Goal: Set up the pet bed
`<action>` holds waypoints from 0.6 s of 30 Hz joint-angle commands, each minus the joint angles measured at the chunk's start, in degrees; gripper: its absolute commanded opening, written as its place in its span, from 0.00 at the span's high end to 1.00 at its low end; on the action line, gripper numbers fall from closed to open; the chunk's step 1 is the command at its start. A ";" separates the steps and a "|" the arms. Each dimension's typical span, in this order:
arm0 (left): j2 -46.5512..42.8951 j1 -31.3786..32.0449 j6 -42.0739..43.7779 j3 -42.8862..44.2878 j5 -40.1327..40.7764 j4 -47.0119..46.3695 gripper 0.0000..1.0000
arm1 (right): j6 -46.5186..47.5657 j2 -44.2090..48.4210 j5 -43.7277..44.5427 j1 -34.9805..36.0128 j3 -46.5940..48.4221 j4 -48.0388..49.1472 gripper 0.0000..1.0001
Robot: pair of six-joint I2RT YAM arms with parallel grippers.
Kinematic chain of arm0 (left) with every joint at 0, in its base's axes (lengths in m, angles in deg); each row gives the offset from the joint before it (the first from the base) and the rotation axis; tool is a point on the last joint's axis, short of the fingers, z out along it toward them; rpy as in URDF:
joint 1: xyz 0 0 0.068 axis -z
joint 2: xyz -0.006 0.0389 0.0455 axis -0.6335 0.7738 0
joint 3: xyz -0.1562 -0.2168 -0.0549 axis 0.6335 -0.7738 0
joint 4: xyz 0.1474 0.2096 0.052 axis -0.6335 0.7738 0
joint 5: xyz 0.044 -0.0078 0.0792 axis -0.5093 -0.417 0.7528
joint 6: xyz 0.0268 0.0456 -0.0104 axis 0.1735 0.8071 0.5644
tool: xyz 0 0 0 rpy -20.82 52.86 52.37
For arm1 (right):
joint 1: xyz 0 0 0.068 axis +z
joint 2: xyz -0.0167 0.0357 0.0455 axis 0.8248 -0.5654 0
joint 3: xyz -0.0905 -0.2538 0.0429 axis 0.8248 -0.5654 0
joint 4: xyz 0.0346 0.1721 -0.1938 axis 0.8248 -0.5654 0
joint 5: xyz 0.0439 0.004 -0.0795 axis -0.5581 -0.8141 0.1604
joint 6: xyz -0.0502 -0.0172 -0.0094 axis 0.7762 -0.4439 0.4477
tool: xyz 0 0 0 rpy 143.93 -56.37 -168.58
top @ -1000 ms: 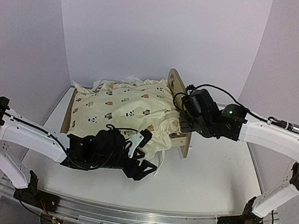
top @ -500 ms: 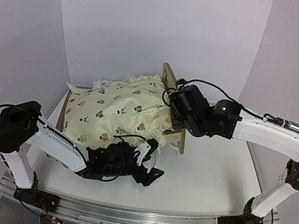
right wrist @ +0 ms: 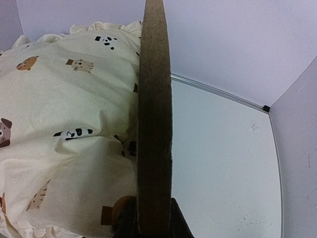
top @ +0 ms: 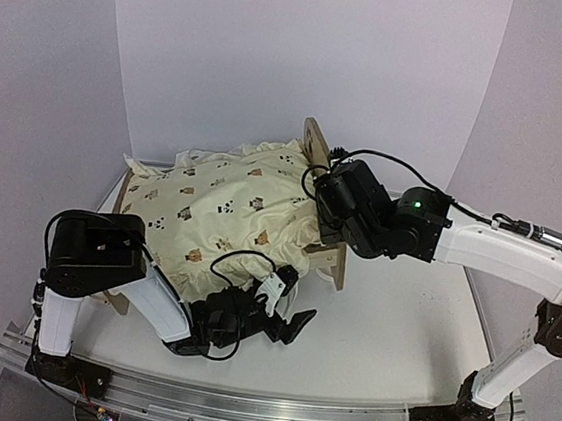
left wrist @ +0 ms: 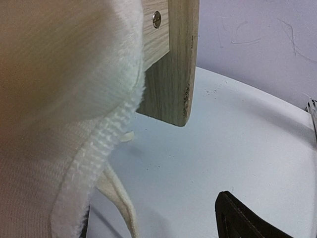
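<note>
Two arms flank one pet bed (top: 316, 144), which fills the centre and left of the top view with its long axis running roughly left to right across the frame. A cream animal-print quilt (top: 221, 204) covers nearly all of it, so only the right end board (right wrist: 154, 124) and some wood at the far left show.

The right gripper (top: 328, 207) comes in from the right of the frame and meets that end board square on. In the right wrist view the board's edge rises straight up the middle between two dark fingers (right wrist: 124, 220), which are pinched narrow on it. This arm has hold of the bed.

The left gripper (top: 289, 305) sits lower, at the bottom centre of the top view and just below the bed's near side. Its jaws are spread wide and hold nothing. From it the bed lies up and to the left. The left wrist view shows the board's leg (left wrist: 171, 64) at upper centre, the quilt's ruffled hem (left wrist: 74, 124) hanging down the left, and bare table (left wrist: 223, 139) between them and one fingertip (left wrist: 242, 218).

I judge the left gripper nearer to the loose hem, which is what the next move turns on.
</note>
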State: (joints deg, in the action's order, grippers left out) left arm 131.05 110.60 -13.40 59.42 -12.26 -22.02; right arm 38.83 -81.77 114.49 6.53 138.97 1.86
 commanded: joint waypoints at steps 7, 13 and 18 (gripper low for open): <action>2.27 -6.16 -1.92 5.45 -7.43 -6.86 0.22 | 3.31 1.45 7.35 3.94 7.92 -2.73 1.00; 3.15 -6.56 0.17 7.72 -6.89 -7.68 0.23 | 1.60 0.07 7.89 5.68 10.75 -4.88 1.00; 4.60 -6.64 1.48 10.57 -3.63 -7.57 0.30 | 0.53 -1.04 8.70 7.48 12.87 -5.99 1.00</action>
State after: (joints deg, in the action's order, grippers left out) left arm 134.55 106.70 -13.61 64.71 -19.07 -26.45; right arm 36.63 -84.00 117.95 9.28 146.19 -5.56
